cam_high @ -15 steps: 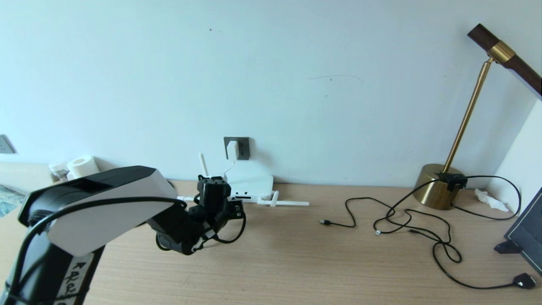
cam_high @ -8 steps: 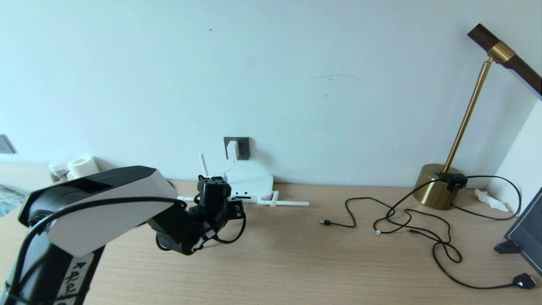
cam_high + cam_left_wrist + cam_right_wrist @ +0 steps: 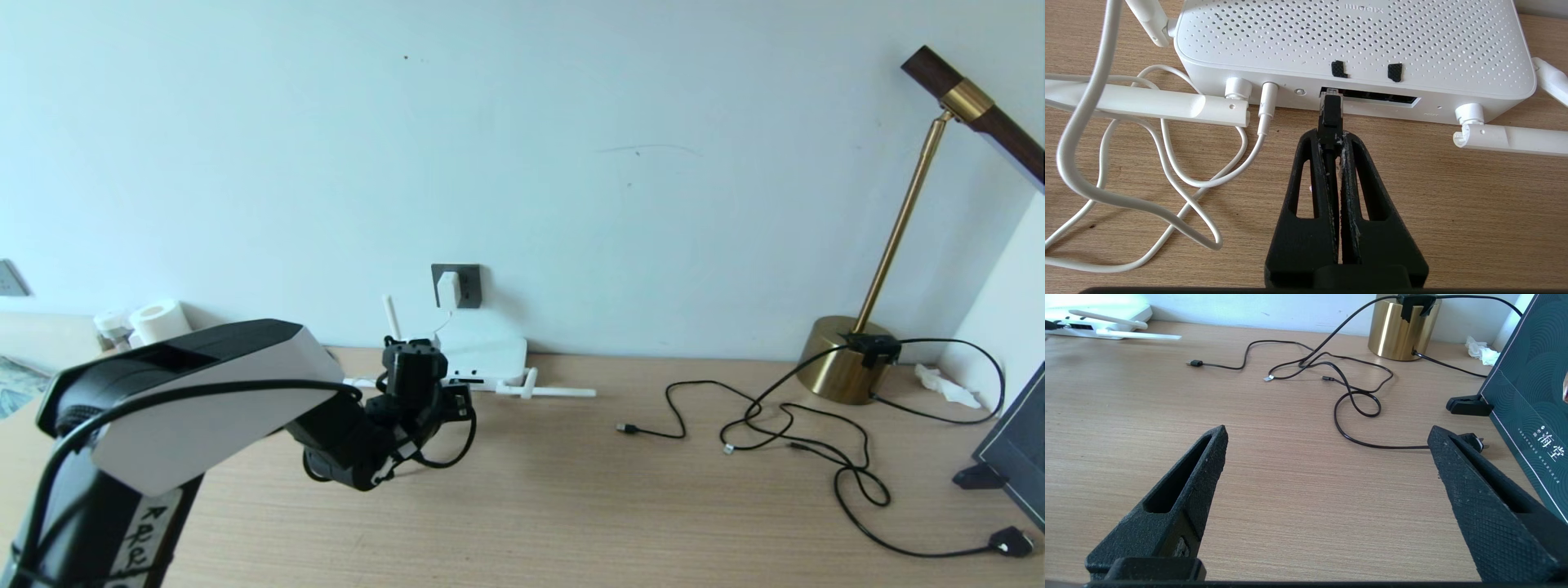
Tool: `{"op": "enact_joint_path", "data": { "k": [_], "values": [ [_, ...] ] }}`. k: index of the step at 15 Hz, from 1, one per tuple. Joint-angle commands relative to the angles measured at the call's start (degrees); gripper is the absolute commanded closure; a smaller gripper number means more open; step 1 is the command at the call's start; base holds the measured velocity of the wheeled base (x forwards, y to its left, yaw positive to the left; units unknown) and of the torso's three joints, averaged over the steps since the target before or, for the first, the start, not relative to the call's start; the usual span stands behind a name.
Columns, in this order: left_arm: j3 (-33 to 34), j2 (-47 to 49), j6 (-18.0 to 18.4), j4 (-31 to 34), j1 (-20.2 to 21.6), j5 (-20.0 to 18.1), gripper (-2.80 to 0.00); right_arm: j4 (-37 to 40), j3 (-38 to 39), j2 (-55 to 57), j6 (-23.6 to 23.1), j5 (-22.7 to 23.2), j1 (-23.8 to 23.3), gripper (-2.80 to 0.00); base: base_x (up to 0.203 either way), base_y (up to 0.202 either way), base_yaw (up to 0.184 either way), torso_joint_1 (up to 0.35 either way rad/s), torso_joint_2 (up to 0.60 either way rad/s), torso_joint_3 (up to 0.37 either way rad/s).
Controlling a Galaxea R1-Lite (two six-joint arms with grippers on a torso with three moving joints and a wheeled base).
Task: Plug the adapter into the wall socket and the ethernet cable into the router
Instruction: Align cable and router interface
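Observation:
The white adapter (image 3: 447, 289) sits in the dark grey wall socket (image 3: 468, 287) above the router (image 3: 488, 356). My left gripper (image 3: 1331, 136) is shut on the black plug of the ethernet cable (image 3: 1331, 112), directly before the router (image 3: 1355, 45). The plug's clear tip is at the mouth of the left end of the dark port slot (image 3: 1380, 98); how deep it reaches I cannot tell. In the head view the left gripper (image 3: 418, 369) hides the ports, and the cable (image 3: 459, 445) loops below the wrist. My right gripper (image 3: 1327, 445) is open over bare table, outside the head view.
The adapter's white cord (image 3: 1167, 175) curls on the table beside the gripper, plugged in left of the ports. Folded antennas (image 3: 1147, 108) lie along the router's front. Thin black cables (image 3: 784, 425), a brass lamp base (image 3: 845, 359) and a dark box (image 3: 1016, 449) occupy the right.
The left arm has stayed in place with the plug still in its grip. Nothing has moved.

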Motion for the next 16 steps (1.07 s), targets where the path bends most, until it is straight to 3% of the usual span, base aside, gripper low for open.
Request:
{"op": "enact_joint_path", "data": {
  "k": [1, 16],
  "values": [
    [-0.02, -0.05, -0.08, -0.29, -0.02, 0.12, 0.00, 0.02, 0.02, 0.01, -0.02, 0.05, 0.02, -2.80, 0.000, 0.000, 0.000, 0.000, 0.00, 0.000],
    [-0.97, 0.13, 0.01, 0.30, -0.02, 0.12, 0.00, 0.02, 0.02, 0.09, -0.02, 0.05, 0.02, -2.80, 0.000, 0.000, 0.000, 0.000, 0.00, 0.000]
  ]
}}
